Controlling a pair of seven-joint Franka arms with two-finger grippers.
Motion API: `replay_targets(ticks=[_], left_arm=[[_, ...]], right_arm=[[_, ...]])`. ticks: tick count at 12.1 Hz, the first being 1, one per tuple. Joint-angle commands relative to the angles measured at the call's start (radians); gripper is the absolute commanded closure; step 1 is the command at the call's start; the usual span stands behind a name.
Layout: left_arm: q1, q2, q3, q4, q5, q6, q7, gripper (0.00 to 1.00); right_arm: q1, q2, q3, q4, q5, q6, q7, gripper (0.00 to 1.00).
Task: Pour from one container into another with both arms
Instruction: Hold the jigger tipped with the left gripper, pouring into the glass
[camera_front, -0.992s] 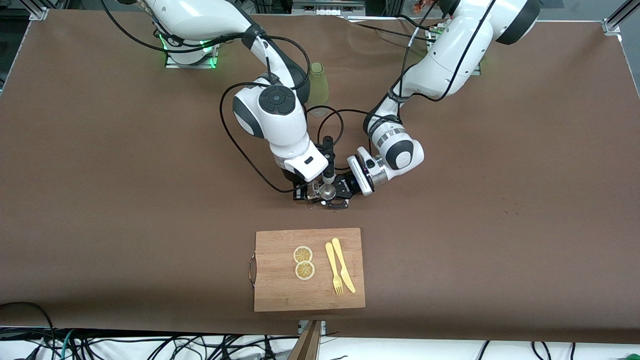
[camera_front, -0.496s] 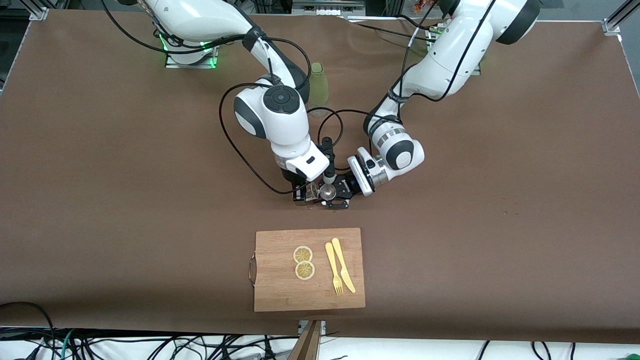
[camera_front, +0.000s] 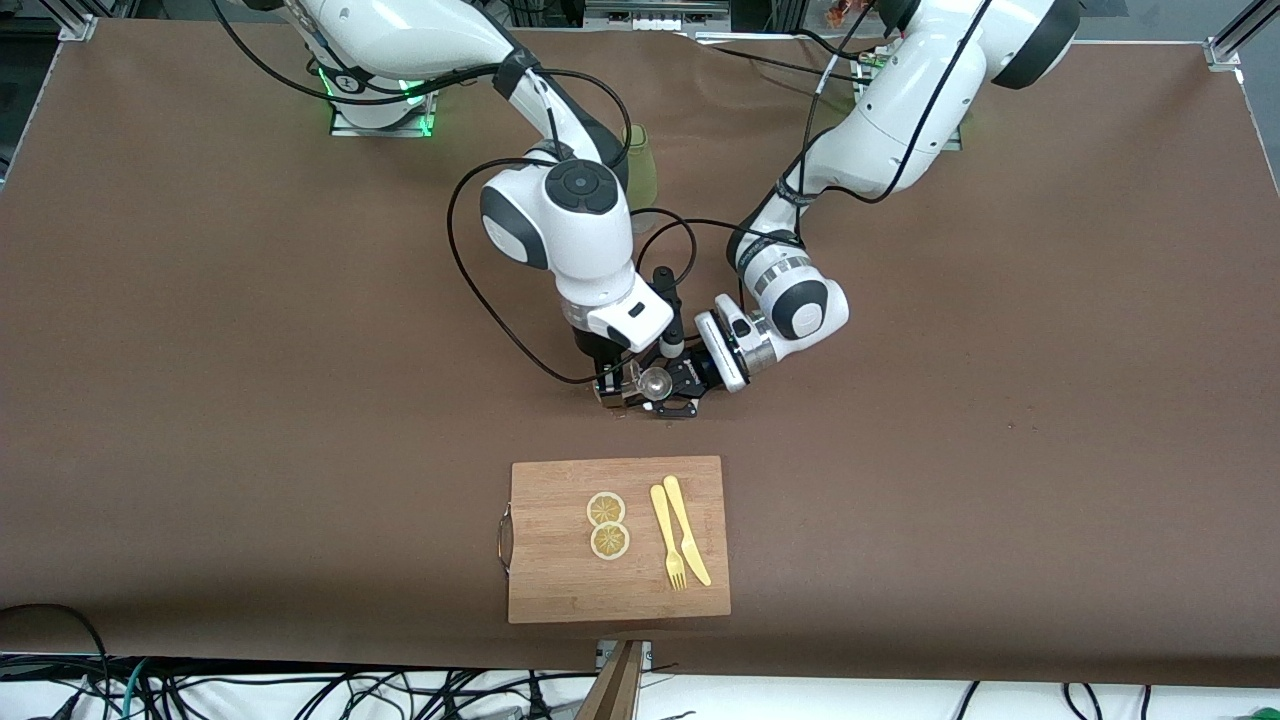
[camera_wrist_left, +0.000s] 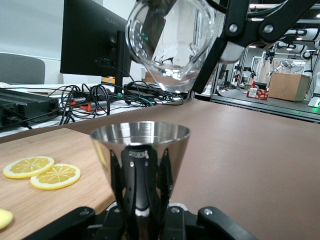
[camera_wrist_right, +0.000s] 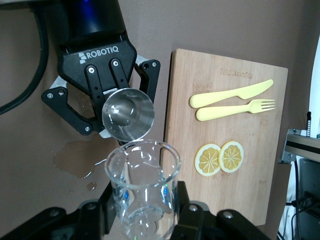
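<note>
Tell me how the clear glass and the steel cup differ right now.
The clear glass is transparent; the steel cup is mirror-shiny metal. In the left wrist view the glass is tipped over above the cup, which stands upright. The glass has near-straight walls; the cup tapers toward its base. The right gripper is shut on the glass, the left gripper on the cup.

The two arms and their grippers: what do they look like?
Both arms are glossy white jointed links with dark grey joint caps and black bands, trailing looped black cables. The left arm carries a ribbed silver wrist ring. Each gripper is black linkage; the left gripper reads ROBOTIQ in white.
</note>
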Motion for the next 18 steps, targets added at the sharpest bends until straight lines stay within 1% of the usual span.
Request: replay_targets(ticks=[1,6,18], left_arm=[[-0.023,-0.008,0.009,0.004,-0.066,0.016,0.057,1.0],[-0.024,-0.008,0.009,0.008,-0.067,0.019,0.057,1.0],[-0.024,-0.008,0.009,0.008,-0.072,0.024,0.057,1.0]], right_arm=[[0.01,0.012,0.002,0.033,-0.033,-0.028,0.017,0.86],[0.011,0.016,0.002,0.035,-0.079,-0.027,0.017,0.86],[0.026,0.032,0.002,0.053,-0.085,-0.024,0.02,0.86]])
